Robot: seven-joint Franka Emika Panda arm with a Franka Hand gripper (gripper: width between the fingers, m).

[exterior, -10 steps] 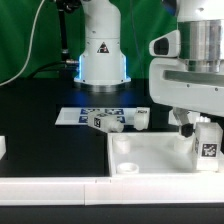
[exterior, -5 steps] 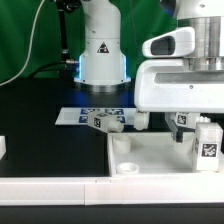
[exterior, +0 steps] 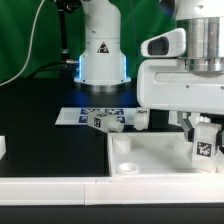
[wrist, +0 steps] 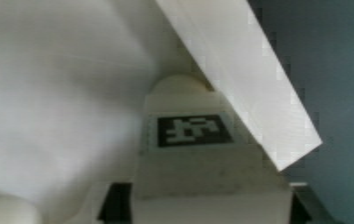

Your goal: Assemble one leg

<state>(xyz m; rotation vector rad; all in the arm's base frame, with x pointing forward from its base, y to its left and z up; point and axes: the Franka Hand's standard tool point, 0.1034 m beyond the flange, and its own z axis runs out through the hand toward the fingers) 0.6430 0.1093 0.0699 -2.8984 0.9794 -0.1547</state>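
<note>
My gripper (exterior: 202,132) is shut on a white leg (exterior: 204,148) with a black-and-white tag. It holds the leg upright over the right side of the large white panel (exterior: 150,155). In the wrist view the leg (wrist: 195,128) sits between the two dark fingertips (wrist: 117,202) of the gripper (wrist: 206,205), with the panel's surface (wrist: 49,90) and its slanted edge beneath. Whether the leg's lower end touches the panel is hidden. Three more legs (exterior: 100,122) (exterior: 140,118) lie beyond the panel.
The marker board (exterior: 85,113) lies behind the loose legs, in front of the robot base (exterior: 102,50). The panel has round sockets (exterior: 127,167) at its near left corner. A white part (exterior: 2,146) shows at the exterior view's left edge.
The arm's wrist has turned a little in place. The held leg stays over the panel's right side, slightly tilted.
</note>
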